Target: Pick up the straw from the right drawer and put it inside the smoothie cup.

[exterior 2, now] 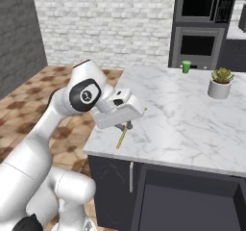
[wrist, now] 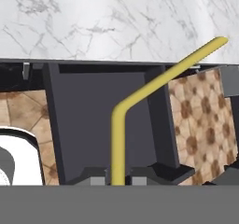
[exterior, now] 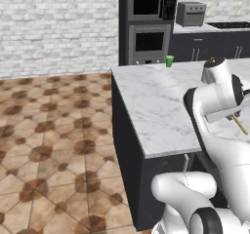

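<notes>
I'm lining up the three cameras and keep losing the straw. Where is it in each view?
Left base view: the straw pokes out at the right edge, below the white arm, over the marble counter.
Right base view: left of centre, slanting down from the gripper over the counter's near corner.
Hand view: centre, rising from the bottom, then bending toward the upper right.
Shared landmark: the marble counter.

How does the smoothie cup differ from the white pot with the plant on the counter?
The smoothie cup is bright green; the plant pot is white. The cup looks smaller and slimmer, while the pot is wider and carries a spiky green succulent. The cup stands at the far edge of the marble counter, near the ovens; the pot stands nearer, toward the right side. Both stand upright on the counter.
</notes>
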